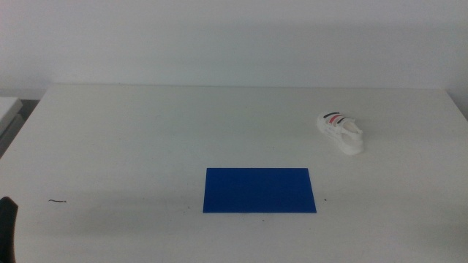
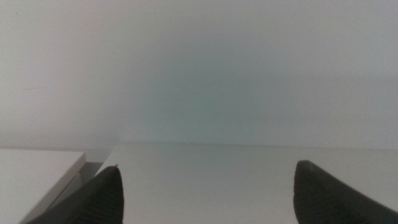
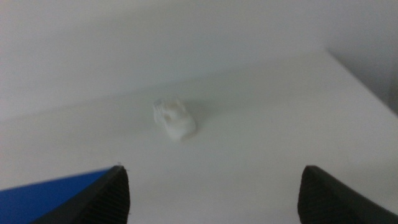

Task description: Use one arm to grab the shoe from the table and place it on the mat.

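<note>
Nearest the camera in the middle view, only a dark sliver of the left gripper [image 1: 7, 219] is caught at the lower left edge; in its own wrist view the left gripper [image 2: 205, 193] is seen with jaws spread wide, nothing between them, bare table [image 2: 205, 168] and wall ahead. The right gripper [image 3: 214, 193] is not seen in the middle view at all; in its wrist view the jaws are likewise set wide apart and empty, aimed toward the shoe [image 3: 175, 118], with a corner of the mat [image 3: 43, 196] beside one jaw. Next out on the table [image 1: 146, 131] lies the mat [image 1: 259, 190], flat, near centre front. Farther back and to the right, well apart from the mat, the shoe [image 1: 341, 131] sits on its sole, angled. It is judged light and fairly stiff in the thick sole, softer at the straps; a grip across the sole's width at mid-length is judged safest, the smooth sides possibly slippery. Strap detail is blurred in the right wrist view, where the shoe reads as a pale lump. Both arms' bodies are out of frame. A small dark mark [image 1: 57, 200] on the table at front left cannot be identified.
</note>
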